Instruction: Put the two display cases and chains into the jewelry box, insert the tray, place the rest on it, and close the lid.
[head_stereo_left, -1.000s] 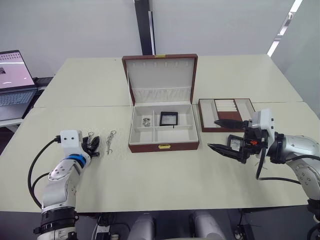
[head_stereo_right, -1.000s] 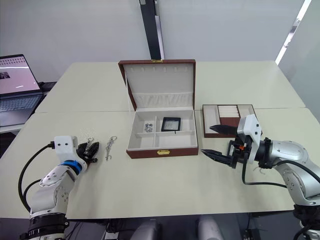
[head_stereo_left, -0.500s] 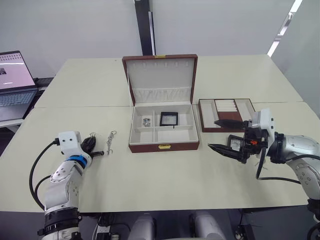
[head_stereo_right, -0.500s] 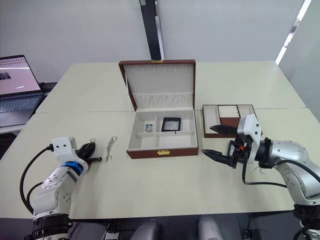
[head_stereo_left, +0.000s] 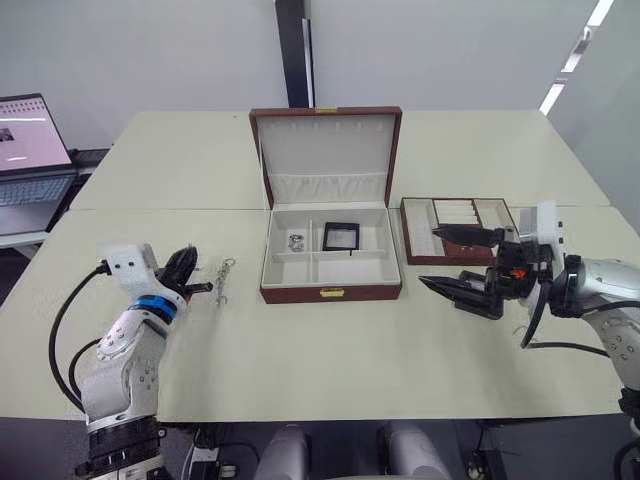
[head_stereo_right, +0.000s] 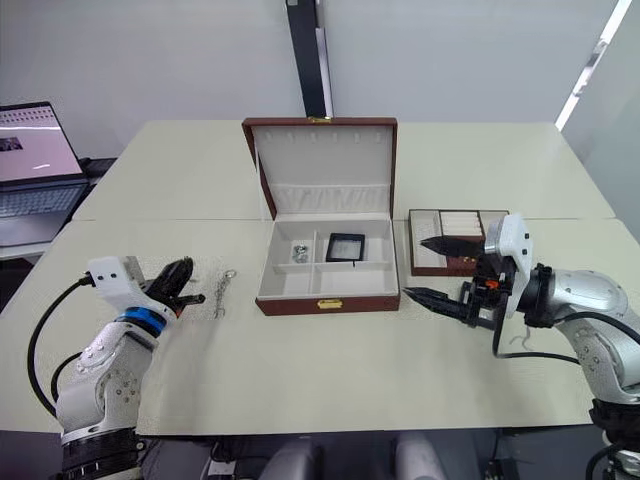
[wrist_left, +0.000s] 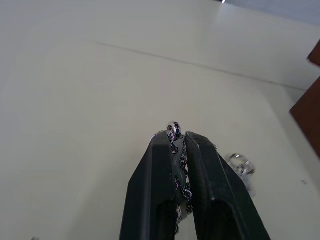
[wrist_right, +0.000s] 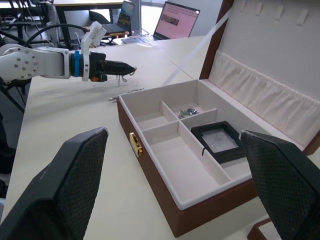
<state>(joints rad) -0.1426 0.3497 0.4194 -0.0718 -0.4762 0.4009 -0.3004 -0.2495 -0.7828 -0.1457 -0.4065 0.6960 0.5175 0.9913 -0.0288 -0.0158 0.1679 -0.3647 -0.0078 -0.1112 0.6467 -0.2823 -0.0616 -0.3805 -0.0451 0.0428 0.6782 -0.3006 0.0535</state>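
Cream table (head_stereo_left: 300, 360), seam running across mid-frame. At centre, box (head_stereo_left: 330, 291) resting on it, lid up. Just right of the box, tray (head_stereo_left: 455, 225) flat on the surface. Left of the box, one chain (head_stereo_left: 221, 281) lying loose on the tabletop. Laptop (head_stereo_left: 28, 150) at far upper left on a separate desk.

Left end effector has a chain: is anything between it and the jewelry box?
Nothing visible blocks it. The left end effector grips a chain; another chain lies flat on the table toward the open jewelry box.
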